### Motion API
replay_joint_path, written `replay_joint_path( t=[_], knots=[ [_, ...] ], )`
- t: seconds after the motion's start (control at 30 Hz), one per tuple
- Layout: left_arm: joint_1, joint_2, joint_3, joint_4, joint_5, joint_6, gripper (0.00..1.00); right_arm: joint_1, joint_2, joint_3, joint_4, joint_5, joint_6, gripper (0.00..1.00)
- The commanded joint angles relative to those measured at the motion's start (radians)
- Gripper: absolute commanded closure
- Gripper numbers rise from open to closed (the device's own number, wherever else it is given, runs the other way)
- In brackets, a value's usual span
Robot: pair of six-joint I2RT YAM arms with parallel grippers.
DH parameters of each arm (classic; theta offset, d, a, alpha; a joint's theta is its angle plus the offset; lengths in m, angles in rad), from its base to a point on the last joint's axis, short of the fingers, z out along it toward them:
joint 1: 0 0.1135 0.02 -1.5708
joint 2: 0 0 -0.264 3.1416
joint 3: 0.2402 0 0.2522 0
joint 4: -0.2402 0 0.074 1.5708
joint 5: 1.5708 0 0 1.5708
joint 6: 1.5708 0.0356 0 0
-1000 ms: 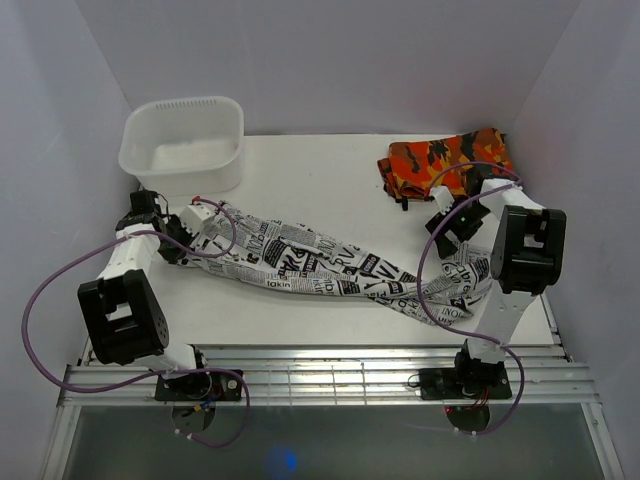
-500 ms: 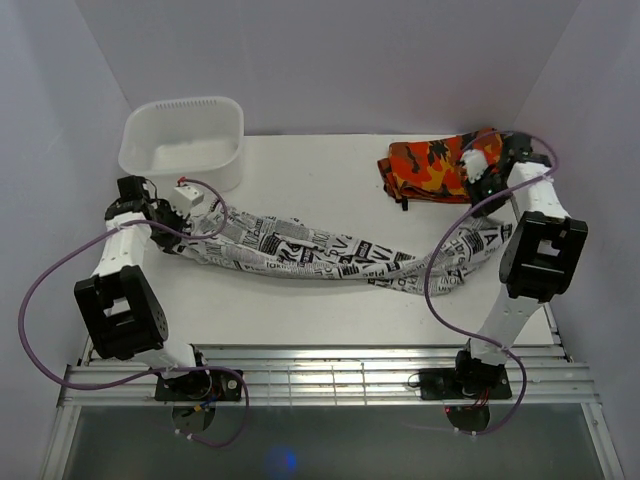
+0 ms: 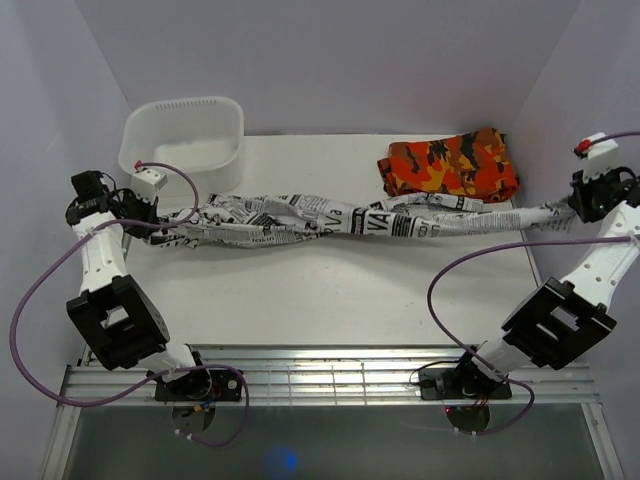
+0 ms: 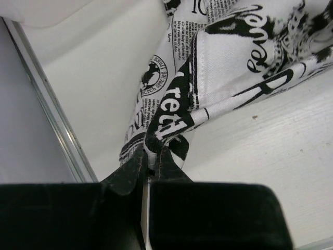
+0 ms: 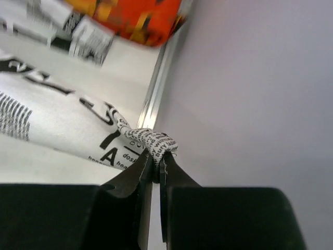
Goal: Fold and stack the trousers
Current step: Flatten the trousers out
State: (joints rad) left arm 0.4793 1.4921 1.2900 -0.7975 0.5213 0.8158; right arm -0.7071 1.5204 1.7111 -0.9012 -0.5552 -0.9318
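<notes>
1. Judging from how the trousers [image 3: 370, 218] lie, the task is at its beginning: they are pulled out long but twisted like a rope, with no fold made. Flattening, folding and stacking are all left to do.
2. Nearest in the left wrist view, the left gripper [image 4: 151, 161] has its fingers pressed together on a small bunch of the printed cloth, right at the tips.
3. The right gripper [image 5: 156, 159] is clamped in the same way on the other end, with a little knot of fabric between its tips, just beside the right wall [image 5: 250, 78].
4. Between the two grippers the trousers stretch from left to right across the table [image 3: 330, 290]. I cannot tell if the middle part touches the surface.
5. Farther back, the camouflage garment [image 3: 448, 165] lies just behind the stretched cloth, and the white tub [image 3: 183, 140] stands at the back left.
</notes>
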Motion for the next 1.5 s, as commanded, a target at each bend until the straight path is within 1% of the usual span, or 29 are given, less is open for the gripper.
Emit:
replay_joint_path(
  t=[0.0, 0.07, 0.17, 0.2, 0.27, 0.37, 0.47, 0.53, 0.6, 0.63, 0.67, 0.73, 0.77, 0.8, 0.83, 0.87, 0.9, 0.93, 0.97, 1.03, 1.07, 1.1, 1.17, 1.23, 1.27, 1.33, 1.37, 1.4, 1.47],
  knots=[
    [0.038, -0.073, -0.069, -0.055, 0.039, 0.086, 1.0, -0.057, -0.035, -0.253, -0.056, -0.006, -0.225, 0.92],
    [0.053, -0.076, -0.115, -0.06, 0.039, 0.112, 1.0, -0.078, -0.062, -0.361, -0.029, 0.014, -0.263, 0.92],
    [0.099, -0.088, -0.152, -0.069, 0.063, 0.193, 1.0, -0.103, -0.054, -0.386, -0.022, 0.02, -0.272, 0.92],
    [0.123, -0.113, -0.19, -0.092, 0.078, 0.285, 1.0, -0.104, -0.048, -0.377, -0.021, 0.029, -0.268, 0.92],
    [0.136, -0.147, -0.248, -0.103, 0.089, 0.379, 1.0, -0.103, -0.019, -0.366, -0.022, 0.043, -0.263, 0.92],
    [0.142, -0.205, -0.351, -0.109, 0.097, 0.522, 1.0, -0.103, 0.024, -0.337, -0.007, 0.066, -0.237, 0.92],
    [0.142, -0.211, -0.365, -0.138, 0.127, 0.6, 1.0, -0.104, 0.063, -0.263, -0.005, 0.034, -0.182, 0.92],
    [0.142, -0.207, -0.365, -0.207, 0.123, 0.693, 1.0, -0.104, 0.081, -0.179, -0.004, 0.009, -0.139, 0.92],
    [0.142, -0.234, -0.411, -0.236, 0.048, 0.877, 1.0, -0.104, 0.095, -0.127, -0.007, -0.003, -0.119, 0.92],
    [0.143, -0.245, -0.478, -0.238, 0.008, 0.937, 0.98, -0.104, 0.107, -0.108, -0.013, -0.003, -0.114, 0.92],
    [0.143, -0.269, -0.503, -0.238, -0.021, 1.006, 0.87, -0.104, 0.112, -0.093, -0.016, -0.002, -0.116, 0.92],
    [0.143, -0.285, -0.506, -0.261, 0.0, 1.004, 0.74, -0.104, 0.118, -0.099, -0.018, 0.017, -0.128, 0.92],
    [0.143, -0.28, -0.441, -0.287, 0.043, 0.982, 0.64, -0.104, 0.116, -0.123, -0.018, 0.023, -0.145, 0.92],
    [0.143, -0.267, -0.389, -0.348, 0.156, 0.9, 0.39, -0.104, 0.109, -0.14, -0.018, 0.034, -0.156, 0.92],
    [0.143, -0.245, -0.327, -0.383, 0.214, 0.848, 0.26, -0.103, 0.103, -0.159, -0.018, 0.038, -0.165, 0.92],
    [0.143, -0.174, -0.185, -0.454, 0.273, 0.792, 0.22, -0.104, 0.098, -0.195, -0.013, 0.041, -0.18, 0.92],
    [0.143, -0.129, -0.11, -0.483, 0.325, 0.682, 0.2, -0.104, 0.086, -0.212, -0.005, 0.044, -0.18, 0.92],
    [0.143, -0.077, -0.037, -0.506, 0.415, 0.627, 0.2, -0.103, 0.083, -0.225, 0.001, 0.046, -0.18, 0.92],
    [0.142, -0.025, 0.094, -0.519, 0.449, 0.567, 0.2, -0.1, 0.083, -0.237, 0.007, 0.047, -0.179, 0.92],
    [0.142, 0.136, 0.205, -0.514, 0.511, 0.414, 0.19, -0.098, 0.089, -0.242, 0.005, 0.055, -0.179, 0.92],
    [0.137, 0.192, 0.253, -0.513, 0.516, 0.375, 0.19, -0.098, 0.092, -0.242, 0.002, 0.058, -0.179, 0.92],
    [0.112, 0.292, 0.37, -0.484, 0.508, 0.293, 0.19, -0.098, 0.096, -0.245, 0.011, 0.072, -0.177, 0.92],
    [0.055, 0.429, 0.423, -0.369, 0.435, 0.099, 0.21, -0.097, 0.096, -0.258, 0.01, 0.09, -0.185, 0.92],
    [-0.014, 0.477, 0.379, -0.231, 0.338, -0.027, 0.22, -0.097, 0.095, -0.29, 0.01, 0.106, -0.206, 0.92],
    [-0.069, 0.467, 0.335, -0.097, 0.286, -0.12, 0.21, -0.095, 0.095, -0.301, 0.015, 0.119, -0.211, 0.92],
    [-0.141, 0.456, 0.26, 0.067, 0.215, -0.229, 0.2, -0.092, 0.101, -0.312, 0.021, 0.13, -0.217, 0.92],
    [-0.198, 0.456, 0.241, 0.183, 0.173, -0.288, 0.18, -0.092, 0.104, -0.314, 0.022, 0.135, -0.219, 0.92],
    [-0.235, 0.464, 0.227, 0.258, 0.084, -0.331, 0.18, -0.092, 0.106, -0.311, 0.021, 0.135, -0.219, 0.92],
    [-0.301, 0.514, 0.223, 0.377, -0.011, -0.43, 0.17, -0.092, 0.093, -0.303, 0.015, 0.127, -0.225, 0.92]
  ],
)
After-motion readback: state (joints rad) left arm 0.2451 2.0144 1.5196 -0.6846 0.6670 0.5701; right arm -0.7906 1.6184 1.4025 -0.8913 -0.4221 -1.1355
